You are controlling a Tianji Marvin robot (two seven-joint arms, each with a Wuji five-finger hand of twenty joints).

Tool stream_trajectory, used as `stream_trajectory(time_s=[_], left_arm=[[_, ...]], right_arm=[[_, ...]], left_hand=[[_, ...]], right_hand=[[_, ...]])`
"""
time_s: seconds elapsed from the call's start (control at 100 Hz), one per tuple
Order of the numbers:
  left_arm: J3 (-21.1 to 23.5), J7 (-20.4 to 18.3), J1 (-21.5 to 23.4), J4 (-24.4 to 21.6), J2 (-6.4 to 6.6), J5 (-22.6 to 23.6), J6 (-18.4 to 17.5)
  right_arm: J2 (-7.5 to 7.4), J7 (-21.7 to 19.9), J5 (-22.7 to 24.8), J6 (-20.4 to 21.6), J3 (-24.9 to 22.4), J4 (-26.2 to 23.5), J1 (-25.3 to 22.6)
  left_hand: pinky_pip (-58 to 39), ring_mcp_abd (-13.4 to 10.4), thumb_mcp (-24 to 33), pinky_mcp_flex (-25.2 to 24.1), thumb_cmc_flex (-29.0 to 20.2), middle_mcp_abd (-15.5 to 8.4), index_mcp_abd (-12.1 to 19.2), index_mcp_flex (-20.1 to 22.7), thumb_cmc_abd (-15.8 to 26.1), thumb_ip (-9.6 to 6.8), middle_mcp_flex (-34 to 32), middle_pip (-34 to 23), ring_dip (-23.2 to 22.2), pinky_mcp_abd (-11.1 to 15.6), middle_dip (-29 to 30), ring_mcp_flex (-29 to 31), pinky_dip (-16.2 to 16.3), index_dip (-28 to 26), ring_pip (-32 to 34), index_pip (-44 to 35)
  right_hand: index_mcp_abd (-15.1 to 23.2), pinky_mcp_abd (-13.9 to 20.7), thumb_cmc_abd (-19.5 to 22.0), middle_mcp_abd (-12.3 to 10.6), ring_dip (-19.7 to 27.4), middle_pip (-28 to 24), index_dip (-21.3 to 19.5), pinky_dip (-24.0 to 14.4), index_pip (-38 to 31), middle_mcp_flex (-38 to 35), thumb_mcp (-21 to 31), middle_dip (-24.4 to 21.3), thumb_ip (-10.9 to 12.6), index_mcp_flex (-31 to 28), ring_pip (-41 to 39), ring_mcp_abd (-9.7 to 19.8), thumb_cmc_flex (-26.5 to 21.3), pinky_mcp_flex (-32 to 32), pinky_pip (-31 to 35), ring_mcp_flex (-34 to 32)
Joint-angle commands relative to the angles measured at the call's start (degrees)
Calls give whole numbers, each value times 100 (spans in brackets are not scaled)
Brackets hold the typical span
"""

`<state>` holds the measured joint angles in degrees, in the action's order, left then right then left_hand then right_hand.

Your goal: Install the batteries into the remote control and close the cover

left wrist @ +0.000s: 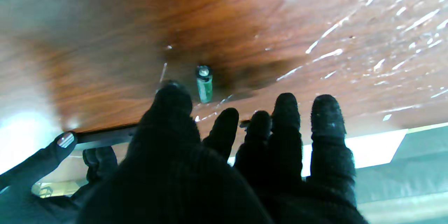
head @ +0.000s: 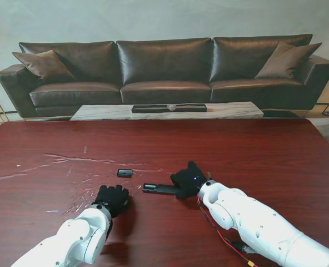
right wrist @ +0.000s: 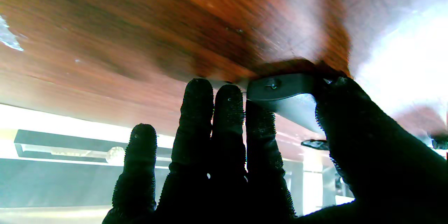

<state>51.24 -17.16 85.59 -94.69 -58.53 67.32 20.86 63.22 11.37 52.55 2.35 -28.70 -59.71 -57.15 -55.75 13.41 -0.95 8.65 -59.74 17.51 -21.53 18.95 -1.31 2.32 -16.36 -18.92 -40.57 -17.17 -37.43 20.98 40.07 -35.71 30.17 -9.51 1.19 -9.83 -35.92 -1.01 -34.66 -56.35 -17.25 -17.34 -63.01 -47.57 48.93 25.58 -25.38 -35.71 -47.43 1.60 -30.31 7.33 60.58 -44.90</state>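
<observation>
Your right hand (head: pixel 189 179) is clamped on one end of the remote (head: pixel 158 188), thumb on one side and fingers (right wrist: pixel 229 112) on the other, pinning it flat on the bench (head: pixel 253 156) toward the near edge, about midway along it. The remote's free end points to your left.

Your left hand (head: pixel 112 199) hovers palm down near that free end, fingers (left wrist: pixel 287 119) spread and holding nothing. Its wrist view shows a green battery (left wrist: pixel 204 83) lying on the wood just past the fingertips, untouched. The small dark piece (head: pixel 124 173) farther from you is probably the cover, off the remote.

So you appear to be at the first pickup: no battery is in hand yet. Next, lower the left hand and pinch the battery between thumb and forefinger. It is round and may roll. Whether the compartment faces up I cannot tell.
</observation>
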Motion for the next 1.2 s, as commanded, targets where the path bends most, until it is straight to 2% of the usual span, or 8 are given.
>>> stream_trajectory(time_s=[0.0,0.14,0.23,0.38,0.53,0.77,1.05,1.19], left_arm=[[-5,-41,39,-29,-23,74,-34],[-40,-269,32,-85,-8,166,73],[-57,-577,9,-120,16,388,57],[-97,-840,-34,-116,33,635,28],[-228,-726,-136,25,39,466,91],[-292,-386,-182,151,23,302,97],[-324,-476,-209,159,32,313,104],[-361,-523,-242,179,38,301,114]], right_arm=[[-39,-71,27,-5,75,101,-97],[-32,-54,18,-5,77,113,-95],[-36,-51,25,1,65,108,-102],[-42,-40,38,7,39,108,-113],[-47,-39,47,1,28,108,-121],[-51,-47,49,-7,19,107,-131],[-45,-30,38,-3,28,120,-127],[-47,-29,46,1,21,118,-126]], left_hand=[[-152,148,-70,45,56,313,-131,-99,306,-103,13,-99,-102,-199,-111,83,168,-306,164,-207],[-348,118,-60,201,-59,243,80,-47,187,-115,-219,-247,-185,-194,-224,283,209,-1135,330,-883],[-438,44,-19,337,-334,167,172,-177,-39,-146,-328,-397,-192,-133,-271,404,185,-1358,420,-1541],[-564,-54,50,537,-715,92,261,-346,-383,-157,-476,-632,-203,-46,-306,583,142,-1349,573,-2428],[-628,-67,86,582,-923,72,308,-368,-509,-166,-535,-695,-180,-38,-248,624,110,-1012,622,-2756],[-647,-88,376,625,-1416,45,420,-189,-669,-202,-640,-644,-94,-25,-123,669,76,-679,565,-2658],[-666,-139,934,784,-1422,4,524,68,-948,-150,-837,-716,-53,10,-77,823,33,-475,598,-2619],[-739,-168,1130,1017,-1422,-37,634,244,-1166,-91,-1162,-725,-33,12,-807,1063,-69,-414,715,-2963]], right_hand=[[1095,-73,493,-23,-43,164,-337,-124,-714,-69,373,-175,430,-562,16,80,-814,-116,45,27],[1092,-70,497,-25,-40,167,-337,-124,-713,-63,376,-175,435,-556,24,78,-823,-117,47,28],[1087,-69,508,-31,-39,167,-338,-125,-714,-60,368,-174,434,-556,29,75,-816,-117,49,28],[1088,-72,517,-30,-38,169,-338,-124,-709,-56,356,-173,435,-548,33,75,-815,-121,48,31],[1087,-73,522,-28,-37,167,-339,-124,-709,-58,345,-172,439,-546,36,74,-819,-119,50,33],[1084,-78,534,-30,-38,166,-339,-125,-707,-57,327,-171,444,-544,32,73,-820,-117,53,30],[1080,-85,540,-22,-38,166,-340,-125,-708,-57,312,-171,448,-544,33,74,-818,-122,53,31],[1079,-93,543,-28,-36,168,-338,-125,-705,-52,306,-172,451,-541,37,76,-823,-122,54,37]])
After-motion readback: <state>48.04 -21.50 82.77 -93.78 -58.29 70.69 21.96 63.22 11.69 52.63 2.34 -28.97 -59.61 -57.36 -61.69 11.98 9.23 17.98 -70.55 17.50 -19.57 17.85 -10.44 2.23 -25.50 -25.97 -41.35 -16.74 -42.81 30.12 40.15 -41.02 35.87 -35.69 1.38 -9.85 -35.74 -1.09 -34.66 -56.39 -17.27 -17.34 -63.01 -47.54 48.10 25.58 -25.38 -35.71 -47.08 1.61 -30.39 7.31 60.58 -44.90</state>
